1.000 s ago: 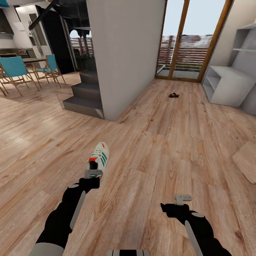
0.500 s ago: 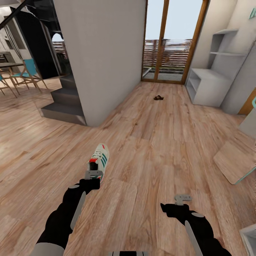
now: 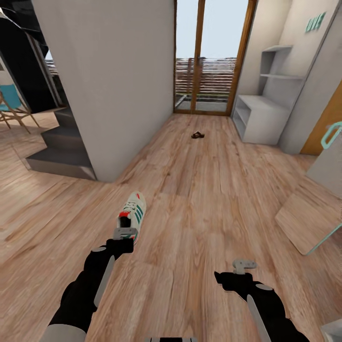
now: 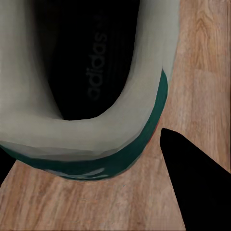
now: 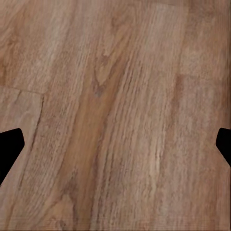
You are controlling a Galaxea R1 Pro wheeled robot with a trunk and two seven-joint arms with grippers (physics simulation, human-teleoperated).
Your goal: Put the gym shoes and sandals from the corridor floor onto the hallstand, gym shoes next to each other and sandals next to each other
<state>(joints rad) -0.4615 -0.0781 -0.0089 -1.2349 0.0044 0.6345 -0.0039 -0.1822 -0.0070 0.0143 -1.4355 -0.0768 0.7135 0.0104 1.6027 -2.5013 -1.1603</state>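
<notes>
Sneaker (image 3: 133,212) clamped by its heel in left gripper (image 3: 125,232), held out over the corridor floor (image 3: 204,199), toe pointing away; the left wrist view looks into its dark opening (image 4: 86,57). Right gripper (image 3: 244,266) empty, fingers spread, only planks between them. One brown sandal (image 3: 197,135) lies far ahead near the glass door (image 3: 209,57), well apart from the hallstand (image 3: 259,118) on the right wall.

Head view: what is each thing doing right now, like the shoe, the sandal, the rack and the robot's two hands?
Cream-white lace-up gym shoe with green stripes: held at its heel, carried off the floor.
Left gripper: shut on the shoe.
Right gripper: open, holding nothing.
Dark brown flat sandal: lying on the wood-plank floor, far down the corridor.
Pale grey hallstand: shelves bare, no shoes on it.
</notes>
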